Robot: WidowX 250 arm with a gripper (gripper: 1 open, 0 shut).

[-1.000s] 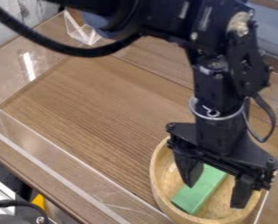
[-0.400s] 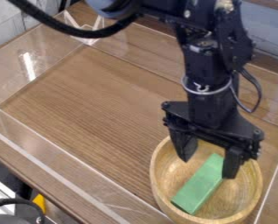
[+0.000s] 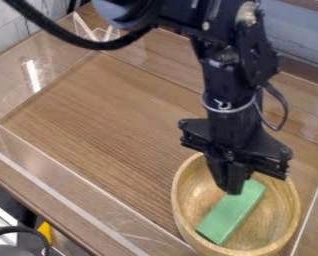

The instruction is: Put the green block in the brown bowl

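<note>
Wood bench [image 3: 88, 120] runs left of the bowl [image 3: 186, 205], and the green block [image 3: 230, 214] lies inside the bowl. My gripper [image 3: 234, 188] is pinched together above the bowl. If I swing it low, it could bump the rim and tip everything.

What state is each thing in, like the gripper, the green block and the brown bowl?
Gripper: closed, fingertips together, holding nothing, over the bowl.
Green block: lying flat inside the bowl, not gripped.
Brown bowl: upright, holding the block.
</note>
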